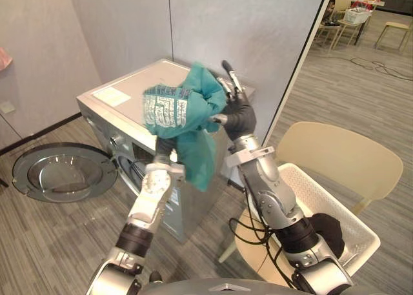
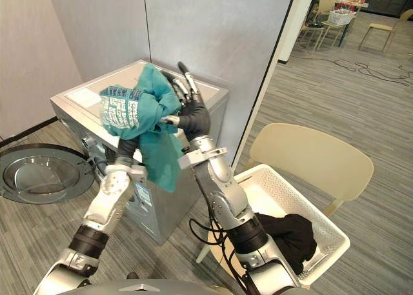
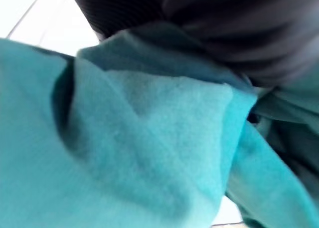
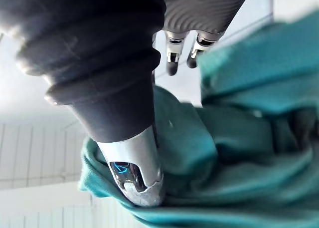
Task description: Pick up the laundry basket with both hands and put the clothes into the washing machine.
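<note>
Down behind the right hand [image 1: 237,117], laundry basket [image 2: 277,190] on chair [image 2: 310,156], dark garment [image 2: 293,233] inside. Fingers straight, thumb against teal garment [image 1: 187,114]; left hand [image 3: 214,18] buried beneath it, gripping it. Below and beyond both hands, washing machine [image 1: 122,91], door [image 1: 61,172] wide open.

Smooth pale grey panel walls [image 1: 245,30] met in a corner at the far side. A grey wood-plank floor [image 1: 361,101] ran to the right into a bright far room with light-coloured chairs [image 1: 392,29]. A cream moulded plastic chair [image 1: 348,156] stood near on the right.
</note>
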### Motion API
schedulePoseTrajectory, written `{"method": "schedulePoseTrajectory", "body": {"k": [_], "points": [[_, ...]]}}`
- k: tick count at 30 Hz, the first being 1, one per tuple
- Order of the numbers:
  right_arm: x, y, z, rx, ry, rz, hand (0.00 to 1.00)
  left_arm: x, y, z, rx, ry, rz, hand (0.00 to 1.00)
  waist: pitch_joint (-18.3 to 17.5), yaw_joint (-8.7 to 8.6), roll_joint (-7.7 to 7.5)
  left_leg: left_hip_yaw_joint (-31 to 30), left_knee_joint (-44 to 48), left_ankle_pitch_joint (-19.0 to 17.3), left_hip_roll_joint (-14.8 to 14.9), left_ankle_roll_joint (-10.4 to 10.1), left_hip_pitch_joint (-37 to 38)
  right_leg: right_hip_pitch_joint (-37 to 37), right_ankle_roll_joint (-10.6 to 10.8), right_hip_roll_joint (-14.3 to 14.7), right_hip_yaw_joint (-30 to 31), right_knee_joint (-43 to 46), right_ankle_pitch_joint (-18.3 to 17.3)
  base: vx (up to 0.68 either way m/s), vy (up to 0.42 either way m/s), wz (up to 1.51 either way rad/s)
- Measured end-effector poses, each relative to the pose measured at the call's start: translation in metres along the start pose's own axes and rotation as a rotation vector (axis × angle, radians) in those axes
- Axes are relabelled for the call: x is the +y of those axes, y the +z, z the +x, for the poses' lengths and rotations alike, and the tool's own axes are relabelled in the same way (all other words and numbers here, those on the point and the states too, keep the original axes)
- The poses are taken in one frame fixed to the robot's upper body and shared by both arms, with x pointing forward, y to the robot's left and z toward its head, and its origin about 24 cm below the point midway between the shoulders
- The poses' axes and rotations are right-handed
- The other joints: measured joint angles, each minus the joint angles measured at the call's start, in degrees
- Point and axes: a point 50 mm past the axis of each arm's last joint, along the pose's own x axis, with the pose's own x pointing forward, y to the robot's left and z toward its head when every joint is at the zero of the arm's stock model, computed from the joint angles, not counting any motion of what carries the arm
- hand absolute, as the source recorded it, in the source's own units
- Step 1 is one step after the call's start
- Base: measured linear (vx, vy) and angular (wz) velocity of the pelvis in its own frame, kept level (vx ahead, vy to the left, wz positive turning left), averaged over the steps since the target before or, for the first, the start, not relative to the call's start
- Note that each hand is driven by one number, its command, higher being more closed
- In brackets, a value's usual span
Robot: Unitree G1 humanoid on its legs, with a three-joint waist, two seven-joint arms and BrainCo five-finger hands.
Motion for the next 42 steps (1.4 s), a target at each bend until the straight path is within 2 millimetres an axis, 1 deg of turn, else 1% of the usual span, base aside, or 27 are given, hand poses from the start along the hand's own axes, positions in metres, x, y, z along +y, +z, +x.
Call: {"method": "schedulePoseTrajectory", "body": {"k": [3, 6, 9, 12, 15, 18, 19, 20, 21, 22, 23, 25, 26, 27, 29, 30, 32, 33, 34, 35, 36, 37, 38, 39, 40, 41, 42], "points": [[-0.023, 0.018, -0.001, -0.063, -0.081, -0.045, 0.00, 0.038, 0.011, -0.008, -0.050, 0.146, -0.027, 1.00, -0.2, -0.01, 0.54, 0.1, 0.0, -0.2, 0.0, -0.1, 0.6, 0.6, 0.0, 0.0, 0.1, -0.3, 0.0, 0.00, 0.000, 0.00], [-0.039, 0.029, -0.003, -0.093, -0.134, -0.107, 0.00, 0.063, 0.021, -0.020, -0.101, 0.239, -0.038, 1.00, -0.2, 0.10, 0.88, 0.1, 0.0, -0.3, 0.0, -0.1, 1.0, 1.1, -0.1, 0.1, 0.1, -0.5, 0.0, 0.00, 0.000, 0.00], [-0.047, 0.028, -0.005, -0.093, -0.172, -0.124, 0.00, 0.083, 0.028, -0.035, -0.138, 0.315, -0.045, 1.00, -0.3, 0.48, 1.17, 0.1, 0.3, -0.8, 0.1, 0.0, 2.1, 2.5, -0.1, 0.2, 0.1, -1.2, 0.0, 0.00, 0.000, 0.00], [-0.046, 0.025, -0.006, -0.088, -0.177, -0.112, 0.00, 0.095, 0.034, -0.052, -0.170, 0.358, -0.044, 1.00, -0.2, 1.14, 1.49, 0.1, 0.4, -0.8, 0.6, 0.0, 2.0, 2.8, -0.5, 1.1, 0.6, -2.1, 0.4, 0.00, -0.014, 0.00], [-0.049, 0.012, -0.007, -0.059, -0.212, -0.073, 0.00, 0.107, 0.031, -0.069, -0.155, 0.408, -0.048, 1.00, 0.1, 2.41, 1.91, -1.6, 5.8, -2.3, 2.3, -0.4, -1.1, 3.4, -1.6, 2.5, 0.4, -3.1, 1.1, -0.01, -0.054, 0.18], [-0.052, 0.007, -0.007, -0.045, -0.227, -0.067, 0.00, 0.105, 0.030, -0.071, -0.159, 0.428, -0.094, 1.00, 1.5, 3.38, 3.85, -7.1, 10.5, -2.5, 3.9, -0.4, -7.3, 2.8, -2.1, 4.1, -4.1, -2.3, 0.9, -0.08, -0.066, 0.77], [-0.050, 0.007, -0.006, -0.043, -0.216, -0.068, 0.00, 0.102, 0.029, -0.072, -0.160, 0.434, -0.113, 1.00, 2.3, 3.69, 5.27, -9.1, 10.0, -1.9, 4.3, -0.6, -9.5, 1.9, -2.4, 5.1, -6.1, -0.7, 0.0, -0.15, -0.061, 1.02], [-0.048, 0.005, -0.005, -0.036, -0.205, -0.087, 0.00, 0.099, 0.029, -0.073, -0.161, 0.437, -0.132, 1.00, 3.1, 3.57, 6.35, -9.4, 8.6, -3.4, 4.7, 0.3, -11.5, 0.3, -3.2, 5.9, -7.1, 0.9, -1.1, -0.17, -0.068, 1.50], [-0.048, 0.005, -0.005, -0.035, -0.206, -0.105, 0.00, 0.098, 0.029, -0.072, -0.165, 0.431, -0.141, 1.00, 4.1, 3.60, 4.40, -4.8, 9.6, -8.4, 4.7, 4.8, -13.2, 0.3, -3.8, 4.6, -9.5, -0.2, -1.0, -0.15, -0.031, 1.54], [-0.048, 0.005, -0.004, -0.041, -0.212, -0.103, 0.00, 0.096, 0.030, -0.071, -0.170, 0.422, -0.145, 1.00, 4.9, 3.52, 3.26, -1.0, 13.1, -10.3, 5.3, 8.0, -15.0, 0.0, -4.4, 3.4, -12.0, -0.3, -0.6, -0.14, 0.005, 1.57], [-0.051, 0.007, -0.004, -0.044, -0.225, -0.133, 0.00, 0.091, 0.029, -0.070, -0.169, 0.404, -0.151, 1.00, 5.0, 3.95, 3.05, 6.1, 24.7, -12.0, 7.7, 11.1, -17.4, 0.0, -4.8, 2.1, -15.8, 0.9, -0.5, -0.09, 0.023, 1.14], [-0.051, 0.007, -0.005, -0.048, -0.224, -0.143, 0.00, 0.087, 0.028, -0.069, -0.168, 0.386, -0.158, 1.00, 5.0, 4.11, 3.22, 15.6, 38.7, -15.8, 12.4, 15.9, -15.7, 0.5, -4.6, 1.3, -19.3, 3.2, -0.8, -0.04, 0.031, 1.09], [-0.049, 0.010, -0.006, -0.061, -0.218, -0.166, 0.00, 0.081, 0.027, -0.066, -0.169, 0.354, -0.170, 1.00, 5.1, 3.54, 2.95, 21.8, 44.0, -21.6, 14.8, 16.5, -12.8, 1.3, -4.4, 0.2, -22.3, 4.1, -1.1, -0.05, 0.093, 1.28], [-0.046, 0.013, -0.006, -0.077, -0.207, -0.175, 0.00, 0.076, 0.024, -0.064, -0.158, 0.324, -0.179, 1.00, 5.3, 2.92, 2.62, 24.6, 46.1, -24.1, 15.9, 15.8, -11.0, 1.7, -4.1, -0.8, -24.5, 4.5, -1.2, -0.07, 0.149, 1.54], [-0.038, 0.022, -0.006, -0.119, -0.180, -0.181, 0.00, 0.061, 0.016, -0.059, -0.120, 0.254, -0.199, 1.00, 5.3, 1.08, 2.59, 26.3, 44.5, -26.7, 16.4, 9.9, -9.1, 2.3, -2.9, -2.8, -29.3, 5.6, -1.3, -0.02, 0.181, 1.48], [-0.034, 0.027, -0.008, -0.145, -0.166, -0.207, 0.00, 0.051, 0.014, -0.056, -0.108, 0.204, -0.210, 1.00, 4.7, 0.10, 3.57, 25.9, 40.8, -29.3, 14.0, 6.3, -9.7, 2.1, -1.5, -3.9, -31.9, 6.7, -1.2, 0.00, 0.294, 1.38], [-0.028, 0.020, -0.009, -0.133, -0.171, -0.178, 0.00, 0.044, 0.007, -0.052, -0.074, 0.150, -0.200, 1.00, 4.8, 0.42, 0.12, 23.1, 37.4, -28.2, 7.9, 7.4, -12.2, 1.2, -1.6, -7.0, -33.2, 6.0, -0.9, -0.04, 0.345, 1.21], [-0.025, 0.018, -0.008, -0.134, -0.168, -0.179, 0.00, 0.043, 0.004, -0.052, -0.058, 0.150, -0.204, 1.00, 4.8, 0.59, -0.15, 22.1, 36.9, -28.1, 6.6, 7.5, -12.6, 1.4, -1.7, -7.4, -33.2, 5.6, -0.9, -0.08, 0.364, 1.09], [-0.021, 0.016, -0.007, -0.134, -0.153, -0.172, 0.00, 0.043, -0.002, -0.053, -0.030, 0.152, -0.203, 1.00, 4.7, 0.93, -0.39, 20.3, 34.8, -27.9, 2.4, 8.0, -12.5, 1.8, -2.9, -9.6, -32.7, 6.3, -0.6, -0.07, 0.364, 0.91], [-0.020, 0.015, -0.007, -0.132, -0.146, -0.184, 0.00, 0.042, -0.004, -0.053, -0.024, 0.151, -0.203, 1.00, 4.7, 0.89, -0.44, 19.5, 33.7, -27.8, 0.6, 8.3, -12.4, 1.5, -4.2, -11.0, -31.7, 7.8, -0.8, -0.05, 0.359, 1.06], [-0.020, 0.015, -0.008, -0.128, -0.144, -0.198, 0.00, 0.040, -0.005, -0.053, -0.017, 0.143, -0.205, 1.00, 4.7, 0.49, -0.43, 17.5, 31.8, -27.5, -2.5, 9.3, -12.2, 0.0, -8.8, -13.0, -28.9, 12.2, -2.8, -0.04, 0.334, 1.22], [-0.024, 0.014, -0.012, -0.120, -0.158, -0.206, 0.00, 0.032, -0.008, -0.051, -0.001, 0.109, -0.208, 1.00, 5.0, -0.91, 0.04, 13.5, 28.5, -26.6, -6.2, 12.4, -11.8, -2.9, -14.4, -13.7, -19.3, 19.6, -6.8, -0.03, 0.328, 1.86], [-0.031, 0.011, -0.021, -0.101, -0.200, -0.210, 0.00, 0.019, -0.015, -0.049, 0.030, 0.055, -0.212, 1.00, 5.1, -2.41, 0.11, 9.1, 25.4, -25.5, -9.3, 13.3, -11.0, -6.2, -12.9, -10.0, -6.3, 25.8, -10.9, 0.00, 0.220, 1.95], [-0.035, 0.010, -0.027, -0.090, -0.221, -0.212, 0.00, 0.011, -0.019, -0.049, 0.049, 0.023, -0.213, 1.00, 5.1, -3.12, 0.11, 6.8, 23.9, -24.6, -10.5, 13.7, -10.4, -7.4, -12.2, -7.4, -1.1, 28.1, -12.4, 0.05, 0.128, 2.18], [-0.041, 0.008, -0.041, -0.068, -0.264, -0.217, 0.00, -0.003, -0.027, -0.051, 0.090, -0.042, -0.213, 1.00, 5.2, -4.67, 0.10, 2.3, 20.9, -23.1, -12.8, 13.8, -8.8, -9.3, -10.7, -2.5, 4.8, 31.6, -14.7, 0.10, 0.072, 2.13], [-0.044, 0.010, -0.054, -0.059, -0.296, -0.222, 0.00, -0.016, -0.030, -0.054, 0.115, -0.095, -0.216, 1.00, 5.2, -5.82, 0.04, -1.7, 17.8, -21.7, -14.8, 13.7, -7.0, -11.6, -9.9, 1.2, 7.1, 33.3, -16.5, 0.11, 0.051, 2.03], [-0.045, 0.010, -0.060, -0.054, -0.310, -0.224, 0.00, -0.021, -0.031, -0.055, 0.121, -0.120, -0.217, 1.00, 5.3, -6.19, -0.08, -2.9, 16.2, -21.2, -15.7, 13.3, -5.9, -13.1, -9.3, 2.7, 7.6, 33.6, -17.1, 0.15, 0.023, 1.64]]}}
